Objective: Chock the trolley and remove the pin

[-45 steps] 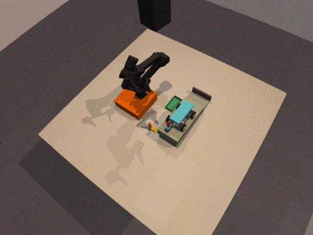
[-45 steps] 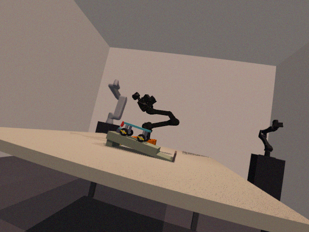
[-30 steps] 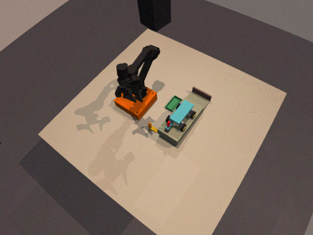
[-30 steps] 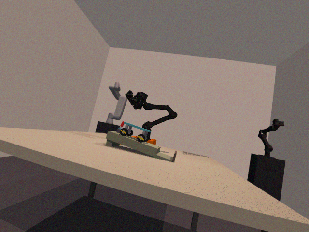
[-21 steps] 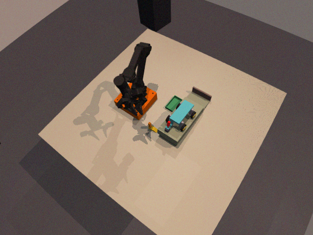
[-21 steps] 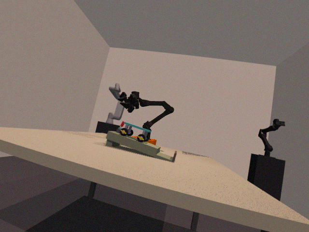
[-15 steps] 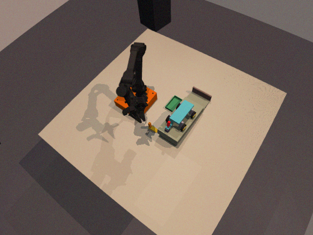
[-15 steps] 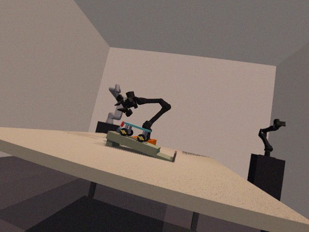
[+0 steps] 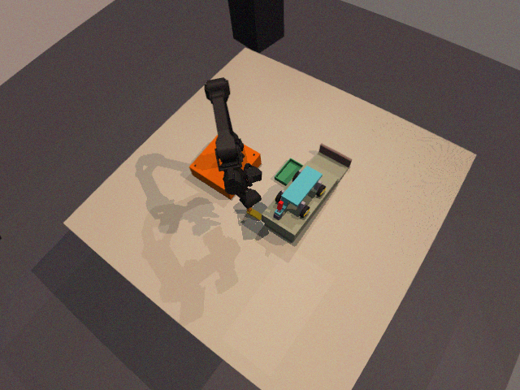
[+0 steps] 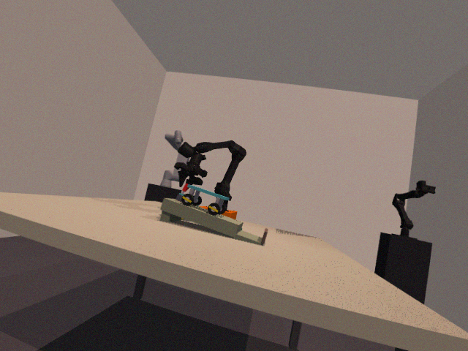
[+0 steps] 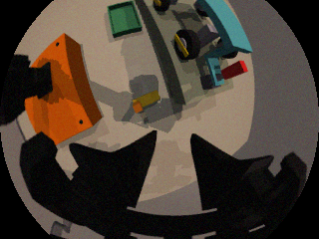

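My gripper (image 11: 173, 135) is partly open with nothing between its fingertips. It hangs above the table near the yellow chock (image 9: 254, 214) (image 11: 149, 100), which lies beyond the tips in the wrist view. The chock's orange handle (image 11: 138, 107) shows; its black base cannot be made out. The chock is on the table beside the ramp's (image 9: 293, 228) (image 10: 223, 222) (image 11: 198, 95) uphill end. The turquoise trolley (image 9: 301, 185) (image 10: 208, 191) (image 11: 232, 27) stands on the ramp. The red-headed stop pin (image 9: 279, 205) (image 10: 185, 187) (image 11: 235, 70) stands upright in its holder at the trolley's uphill end. The green tray (image 9: 288, 171) (image 11: 125, 19) is empty.
The orange base block (image 9: 205, 170) (image 10: 229, 214) (image 11: 60, 95) sits under the arm. The tray lies between it and the ramp. A brown end board (image 9: 335, 155) (image 10: 265, 236) stands at the ramp's downhill end. Other arms stand on pedestals in the background.
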`<state>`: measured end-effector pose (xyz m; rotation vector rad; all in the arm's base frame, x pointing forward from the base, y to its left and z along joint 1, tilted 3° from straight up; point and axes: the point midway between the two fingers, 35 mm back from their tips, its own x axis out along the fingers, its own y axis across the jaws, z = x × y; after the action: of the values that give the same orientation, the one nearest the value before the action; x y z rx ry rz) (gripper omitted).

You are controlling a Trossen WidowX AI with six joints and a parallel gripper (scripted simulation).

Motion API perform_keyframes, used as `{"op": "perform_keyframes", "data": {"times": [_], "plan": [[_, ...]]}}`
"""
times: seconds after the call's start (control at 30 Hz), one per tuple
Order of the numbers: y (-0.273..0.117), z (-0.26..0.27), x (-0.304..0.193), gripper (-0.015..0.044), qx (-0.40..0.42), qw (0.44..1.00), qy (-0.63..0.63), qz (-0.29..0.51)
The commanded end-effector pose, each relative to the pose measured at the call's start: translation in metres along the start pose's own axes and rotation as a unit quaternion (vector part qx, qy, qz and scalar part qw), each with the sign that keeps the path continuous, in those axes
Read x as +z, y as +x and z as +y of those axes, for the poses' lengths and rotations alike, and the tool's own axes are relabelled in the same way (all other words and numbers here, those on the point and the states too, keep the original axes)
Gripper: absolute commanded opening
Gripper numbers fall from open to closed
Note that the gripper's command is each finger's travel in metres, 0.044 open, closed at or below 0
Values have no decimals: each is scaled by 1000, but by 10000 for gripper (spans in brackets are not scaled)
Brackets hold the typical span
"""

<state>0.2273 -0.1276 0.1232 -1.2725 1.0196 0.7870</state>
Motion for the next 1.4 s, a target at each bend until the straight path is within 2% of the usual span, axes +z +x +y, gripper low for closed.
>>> {"op": "perform_keyframes", "data": {"times": [0.0,0.07,0.13,0.37,0.8,1.37], "plan": [[8,18,9,190,101,988,-117,-1],[9,27,14,190,152,972,-181,-7],[9,30,15,190,170,964,-204,-9],[10,30,15,190,170,964,-204,-9],[49,44,13,190,171,964,-204,-9],[68,50,12,190,171,964,-204,-9]]}}
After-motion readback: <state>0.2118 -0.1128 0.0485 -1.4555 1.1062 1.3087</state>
